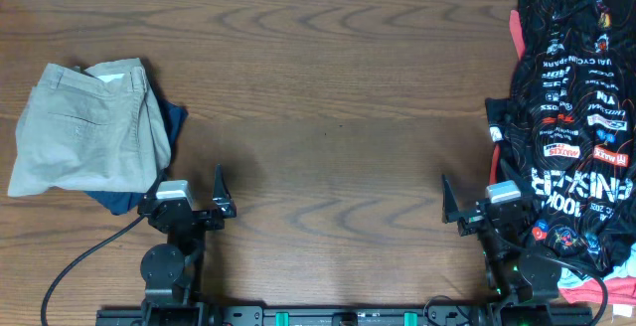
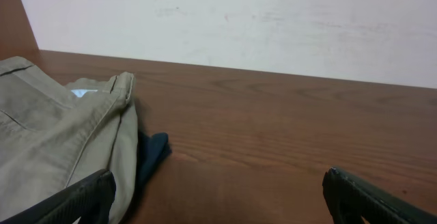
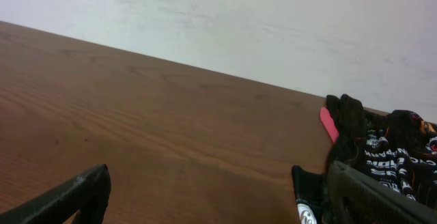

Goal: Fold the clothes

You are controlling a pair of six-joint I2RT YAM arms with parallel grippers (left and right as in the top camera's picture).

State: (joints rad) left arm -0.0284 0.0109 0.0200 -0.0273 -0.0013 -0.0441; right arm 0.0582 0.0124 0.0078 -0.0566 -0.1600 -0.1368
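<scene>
One pair of khaki clothes [image 1: 87, 127] lies folded at the left end of the desk [image 1: 328, 97], waistband toward the far edge, resting on top of one dark navy garment [image 1: 171, 127] that shows along the right side and near corner. A pale label [image 2: 83, 93] shows inside the khaki waistband in the left wrist view, but any writing on it is too small to read. At the right end of the desk one black jersey [image 1: 571, 117] is spread out, covered in white and red logos. The lettering lies upside down in the overhead view. A red-and-white patch near the middle seems to read MAXXIS, and large white characters lower down look like 100K. The rest cannot be made out with confidence. A red-pink fabric edge [image 1: 516, 30] shows from beneath the jersey at its far left corner and again at the near edge. Two arms sit at the near side. The left gripper [image 1: 185, 189] hangs over bare wood just beside the near right corner of the khaki pile, its two fingers spread wide and holding nothing. The right gripper [image 1: 487, 195] hangs at the jersey's left edge, likewise wide apart and empty.
</scene>
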